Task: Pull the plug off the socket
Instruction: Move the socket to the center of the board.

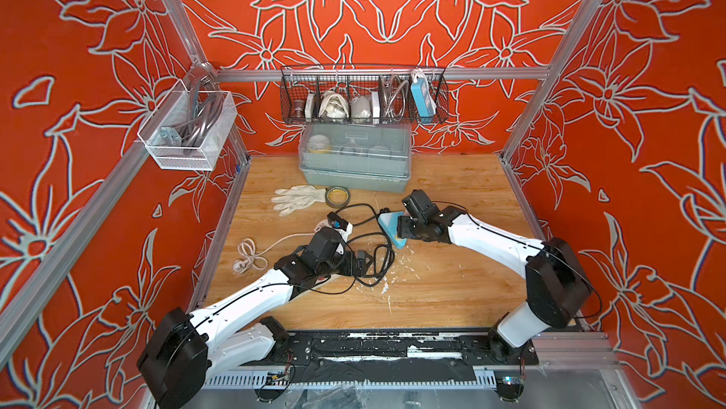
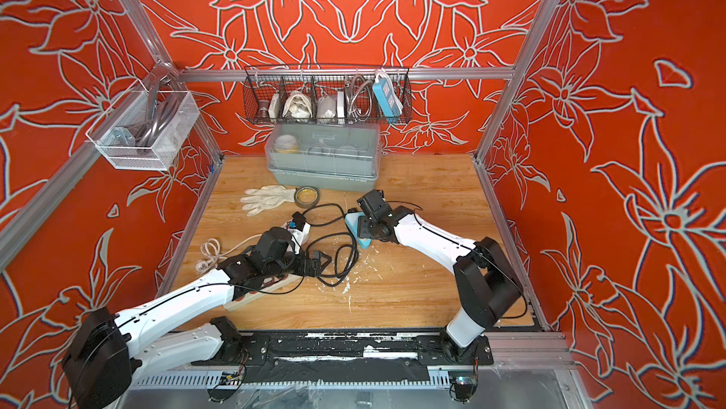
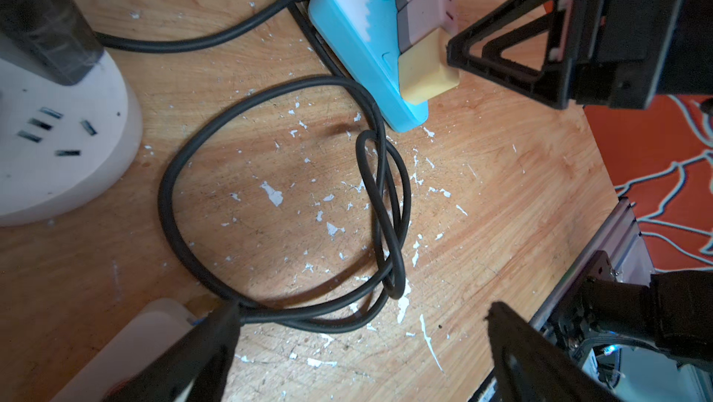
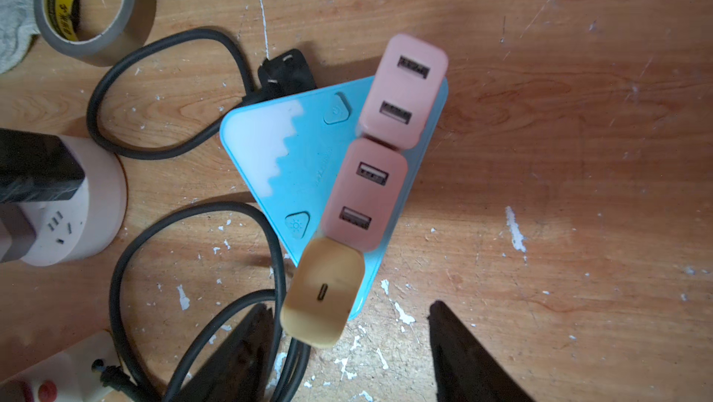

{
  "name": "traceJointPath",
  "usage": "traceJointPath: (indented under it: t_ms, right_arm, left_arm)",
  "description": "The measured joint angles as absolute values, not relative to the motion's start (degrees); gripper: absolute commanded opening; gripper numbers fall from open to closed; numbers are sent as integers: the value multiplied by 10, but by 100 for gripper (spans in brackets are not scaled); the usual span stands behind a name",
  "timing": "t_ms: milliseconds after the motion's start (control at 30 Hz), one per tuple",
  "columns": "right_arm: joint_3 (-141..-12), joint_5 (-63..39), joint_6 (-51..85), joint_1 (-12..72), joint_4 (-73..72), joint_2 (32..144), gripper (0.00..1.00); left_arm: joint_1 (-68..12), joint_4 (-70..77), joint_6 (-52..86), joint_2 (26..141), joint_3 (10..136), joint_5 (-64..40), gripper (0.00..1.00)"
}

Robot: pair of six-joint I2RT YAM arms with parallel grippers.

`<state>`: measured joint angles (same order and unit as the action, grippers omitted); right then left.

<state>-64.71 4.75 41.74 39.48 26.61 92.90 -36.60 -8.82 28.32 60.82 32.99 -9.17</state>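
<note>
Yellow plug [image 4: 322, 296] sits in the socket [image 4: 293, 157] on the table [image 4: 540, 149], beside two pink plugs [image 4: 401, 91]. Right gripper [image 4: 349, 305] jaws stand apart either side of it, unclamped. Left gripper [image 3: 364, 307] jaws gape over the cable [image 3: 166, 203].

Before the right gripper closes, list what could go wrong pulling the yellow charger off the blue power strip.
1. Nothing pins the blue triangular power strip; the left gripper hangs open over the black cable loop, so the strip may lift with the yellow charger.
2. The charger sits off-centre in the open right gripper, close to one finger; closing may shove it sideways or slip.
3. The neighbouring pink charger crowds it and could be caught.
</note>
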Motion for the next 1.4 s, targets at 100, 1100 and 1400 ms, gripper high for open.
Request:
traceJointPath:
  t_ms: [100,1100,1400]
  right_arm:
    - [-663,55,419,398,265,944,68]
    - [-618,63,353,370,291,855,72]
    - [-573,60,340,370,266,800,73]
  left_arm:
    - [-368,-91,291,613,333,-80,91]
    - [-293,-167,360,1119,793,-173,59]
    - [-259,-147,358,1129,792,-213,56]
